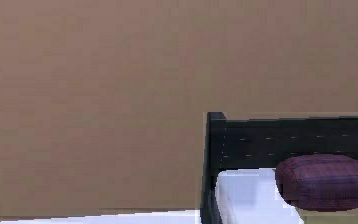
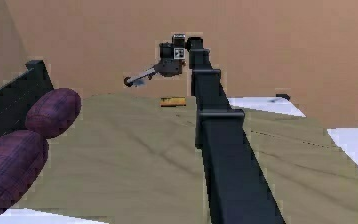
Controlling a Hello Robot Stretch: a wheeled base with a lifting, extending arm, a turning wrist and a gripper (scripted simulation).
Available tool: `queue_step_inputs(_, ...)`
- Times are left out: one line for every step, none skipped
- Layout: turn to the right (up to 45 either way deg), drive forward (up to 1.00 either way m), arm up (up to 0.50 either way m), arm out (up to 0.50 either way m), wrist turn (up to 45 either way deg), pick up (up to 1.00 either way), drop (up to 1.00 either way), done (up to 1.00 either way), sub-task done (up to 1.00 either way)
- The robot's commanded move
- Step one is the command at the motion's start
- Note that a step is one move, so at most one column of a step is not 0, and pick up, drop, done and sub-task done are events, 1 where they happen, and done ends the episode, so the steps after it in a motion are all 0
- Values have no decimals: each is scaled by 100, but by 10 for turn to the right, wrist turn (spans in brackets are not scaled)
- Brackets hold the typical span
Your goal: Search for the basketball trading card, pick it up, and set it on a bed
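Observation:
A bed [image 2: 117, 150] with a tan blanket spreads across the arm side view, and its black headboard [image 2: 12, 95] stands at the left. My arm [image 2: 222, 130] reaches out over it, with the gripper [image 2: 130, 79] at its far end, above the blanket's far part. A small flat orange-yellow thing [image 2: 172, 100] lies on the blanket just below the gripper's body; it may be the card. I cannot tell whether the gripper holds anything. The forward view's right has the bed's black headboard [image 1: 287, 135] and white mattress [image 1: 252, 200].
Two dark purple pillows [image 2: 52, 110] [image 2: 12, 165] lie by the headboard; one pillow [image 1: 322, 182] shows in the forward view. White sheet [image 2: 352, 140] edges the blanket at the right. A plain tan wall [image 1: 97, 100] stands close ahead and behind the bed.

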Motion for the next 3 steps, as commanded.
queue_step_inputs(0, 0, 0, 0, 450, 0, 0, 0, 0)
queue_step_inputs(0, 0, -26, 0, 0, 0, 0, 0, 0)
queue_step_inputs(0, 0, -32, 0, 0, 0, 0, 0, 0)
